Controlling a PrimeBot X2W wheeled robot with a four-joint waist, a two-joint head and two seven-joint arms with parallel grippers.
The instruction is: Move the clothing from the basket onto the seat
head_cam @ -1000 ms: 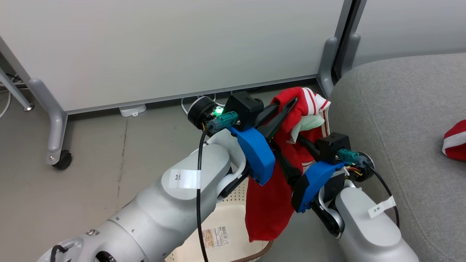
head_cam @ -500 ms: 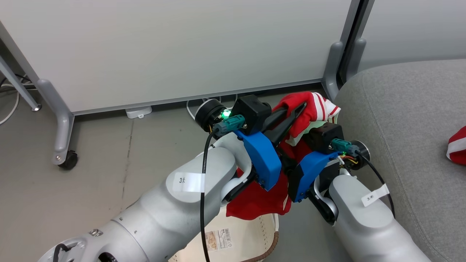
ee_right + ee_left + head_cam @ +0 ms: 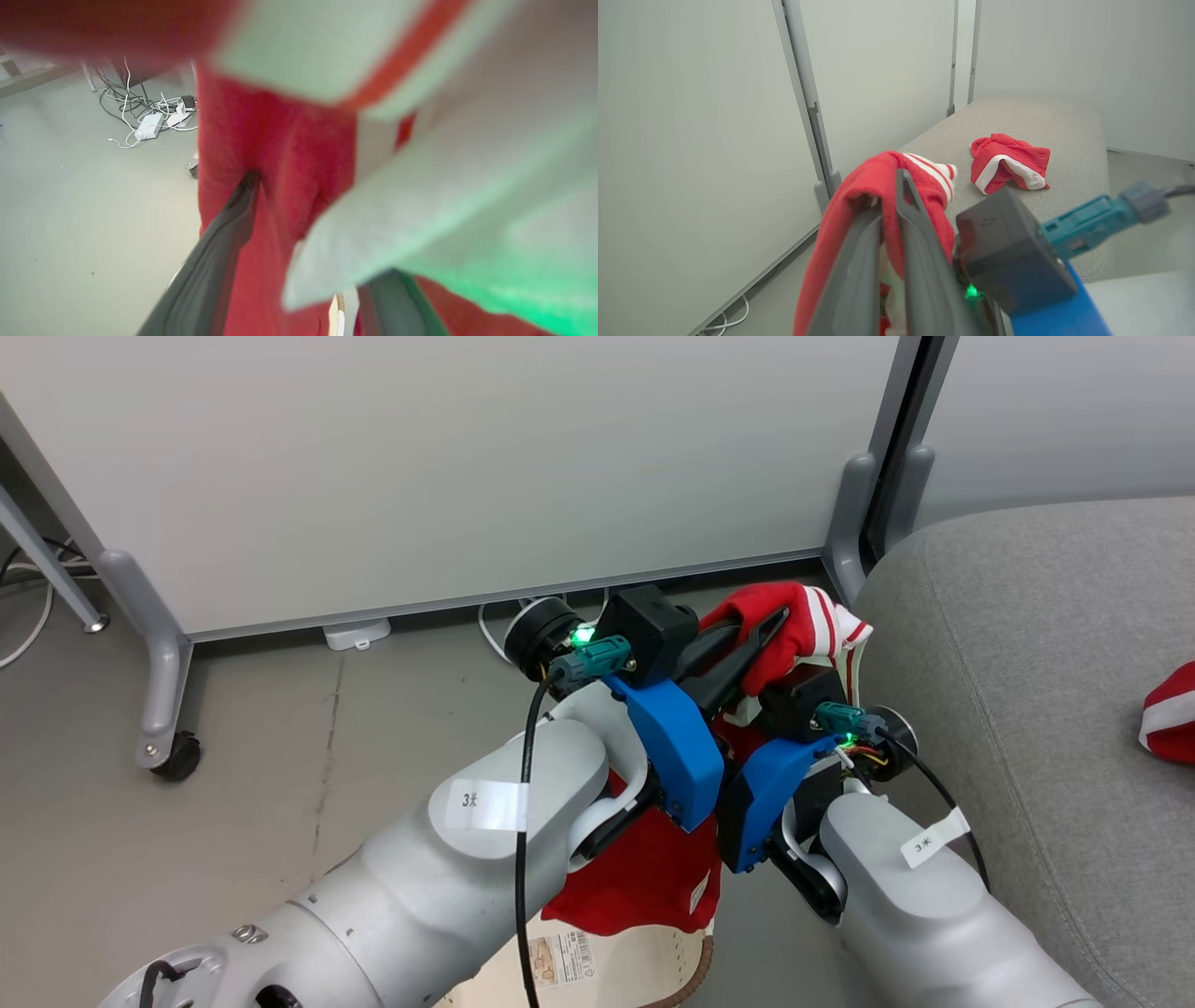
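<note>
Clothing (image 3: 798, 607), red with white stripes, hangs pinched tight in the left claw (image 3: 889, 200), held up above the basket (image 3: 702, 963) and just beside the grey seat (image 3: 1027, 644). Right claw (image 3: 303, 233) stands wide, its fingers (image 3: 210, 261) either side of the hanging cloth. A second red garment (image 3: 1008, 161) lies on the seat.

Two garments: a hanging red garment (image 3: 653, 887) and a lying red garment (image 3: 1008, 161); one basket (image 3: 707, 961); one seat (image 3: 1027, 644).
</note>
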